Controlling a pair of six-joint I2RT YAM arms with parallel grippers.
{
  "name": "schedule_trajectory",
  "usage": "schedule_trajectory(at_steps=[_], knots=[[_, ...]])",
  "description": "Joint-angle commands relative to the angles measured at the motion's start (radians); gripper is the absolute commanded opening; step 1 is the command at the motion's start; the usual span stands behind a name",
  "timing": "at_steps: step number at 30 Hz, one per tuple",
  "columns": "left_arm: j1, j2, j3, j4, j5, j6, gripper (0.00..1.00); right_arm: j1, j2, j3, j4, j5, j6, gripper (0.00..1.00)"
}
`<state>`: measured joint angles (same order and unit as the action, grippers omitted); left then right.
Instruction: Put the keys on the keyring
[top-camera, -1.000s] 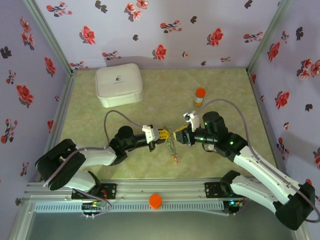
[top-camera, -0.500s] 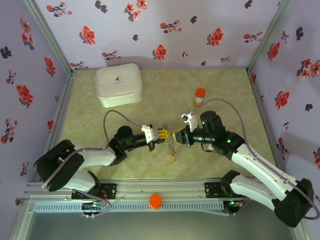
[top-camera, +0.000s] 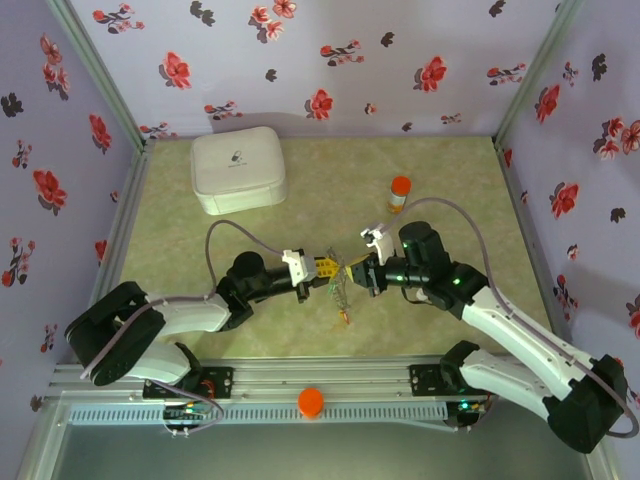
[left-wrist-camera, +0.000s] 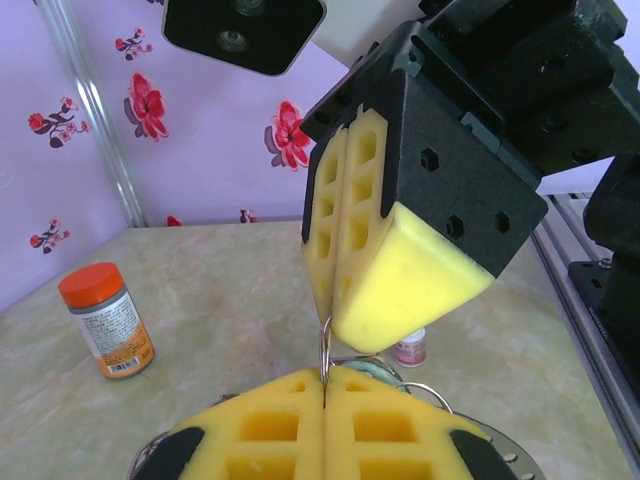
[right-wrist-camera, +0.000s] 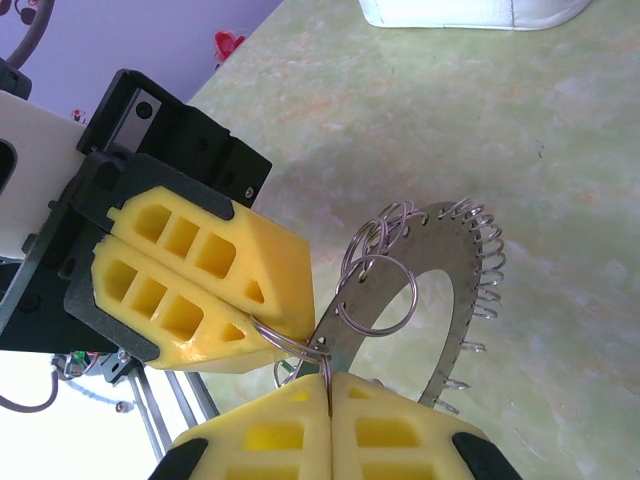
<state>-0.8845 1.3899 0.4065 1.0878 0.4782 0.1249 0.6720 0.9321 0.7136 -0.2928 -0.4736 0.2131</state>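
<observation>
The keyring (right-wrist-camera: 425, 235) is a flat grey metal ring with small wire loops around its edge. It hangs above the table between both grippers (top-camera: 342, 288). My left gripper (left-wrist-camera: 325, 375) is shut on one thin wire loop of it. Tip to tip with it, my right gripper (right-wrist-camera: 328, 385) is shut on a loop at the same spot. In the right wrist view the left gripper (right-wrist-camera: 258, 322) comes in from the upper left. One of the keys, with a red head (top-camera: 345, 318), dangles below the ring. Behind the left pads a pale teal key (left-wrist-camera: 378, 368) peeks out.
An orange-capped bottle (top-camera: 399, 194) stands behind the right arm, and also right of the grippers (left-wrist-camera: 105, 320). A white box (top-camera: 238, 170) sits at the back left. A small white-topped bottle stands on the mat. An orange ball (top-camera: 311, 401) rests on the front rail.
The right gripper has closed its jaws onto the wire loop and edged slightly left toward the left gripper. The left gripper stayed shut and still.
</observation>
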Motion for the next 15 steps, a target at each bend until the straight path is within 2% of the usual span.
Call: schedule_trajectory(at_steps=[1, 6, 10, 12, 15], knots=[[-0.004, -0.034, 0.008, 0.082, 0.008, -0.011, 0.00, -0.009, 0.033, 0.017, -0.037, 0.025, -0.023, 0.07], [-0.004, -0.024, 0.021, 0.081, 0.020, -0.009, 0.00, -0.009, 0.082, 0.027, -0.023, 0.010, -0.031, 0.09], [-0.004, -0.024, 0.017, 0.077, 0.020, 0.002, 0.00, -0.009, 0.063, 0.023, -0.032, 0.042, -0.033, 0.20], [-0.004, -0.023, 0.014, 0.074, 0.019, 0.004, 0.00, -0.011, 0.027, 0.013, -0.038, 0.070, -0.049, 0.28], [-0.004, -0.022, 0.014, 0.073, 0.017, 0.006, 0.00, -0.011, -0.048, -0.010, -0.031, 0.109, -0.110, 0.34]])
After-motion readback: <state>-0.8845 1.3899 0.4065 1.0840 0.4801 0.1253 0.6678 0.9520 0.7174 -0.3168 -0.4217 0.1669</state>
